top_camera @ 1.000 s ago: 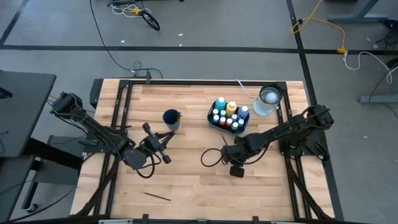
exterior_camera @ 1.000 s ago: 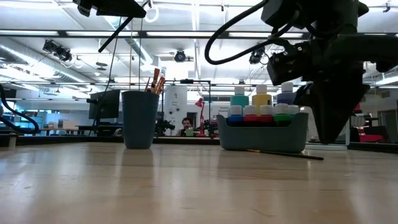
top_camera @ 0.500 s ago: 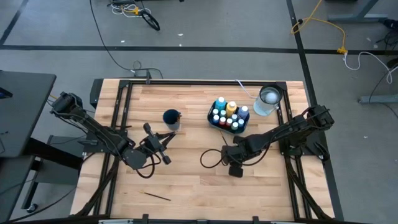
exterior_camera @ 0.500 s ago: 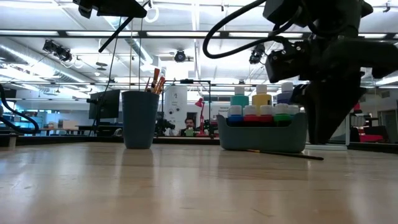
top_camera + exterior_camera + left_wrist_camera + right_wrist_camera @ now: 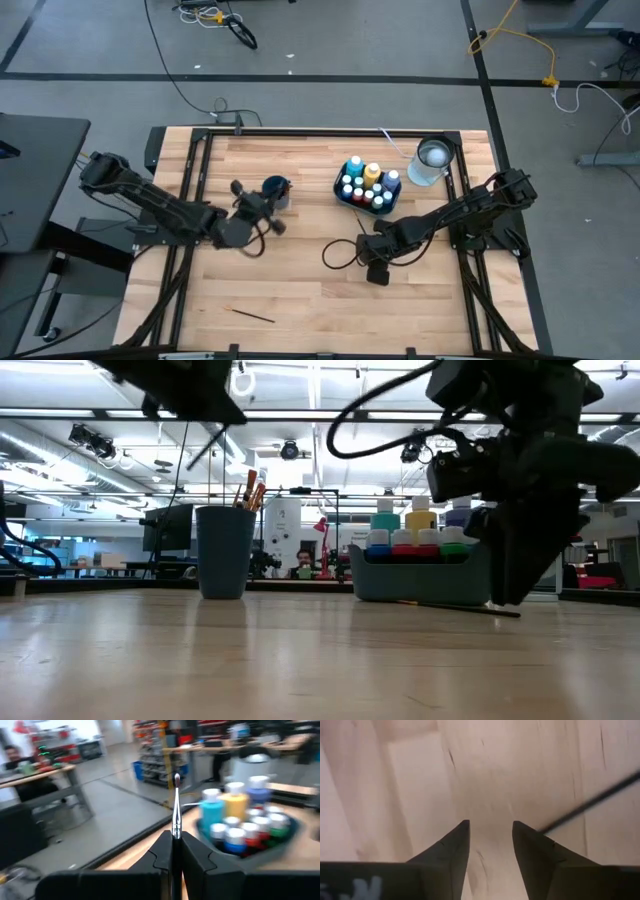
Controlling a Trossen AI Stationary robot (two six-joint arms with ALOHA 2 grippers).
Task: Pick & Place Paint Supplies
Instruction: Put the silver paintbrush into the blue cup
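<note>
- near edge of the table (image 5: 300, 300): one thin brush (image 5: 253, 316) lies flat on the wood by itself, well apart from both arms.
- mid-table, right side: the right gripper (image 5: 491, 837) points down at the bare boards, its two dark fingers (image 5: 451, 851) spread with a clear gap and nothing between them; the high view puts it just in front of the tray.
- a dark brush handle (image 5: 592, 800) lies on the wood just beside one of those fingertips; in the low view that brush (image 5: 455, 606) rests flat in front of the tray.
- mid-table, left side: the left gripper (image 5: 174, 845) has its fingers pressed together, pinching a thin brush (image 5: 176, 810) that stands straight up out of them, bristle tip on top.
- from above, that left gripper (image 5: 258, 208) sits just beside the blue cup.
- the blue cup (image 5: 223, 550) stands upright with a few brushes (image 5: 250, 490) poking out of it.
- farther back: the grey-blue tray (image 5: 340, 186) holds the little white-capped bottles (image 5: 366, 184), packed close, upright, with teal, yellow, blue, red and green showing.
- far right corner: a clear jar (image 5: 432, 160) stands near the tray.
- beyond the table a person (image 5: 300, 563) sits at a desk in the room.
</note>
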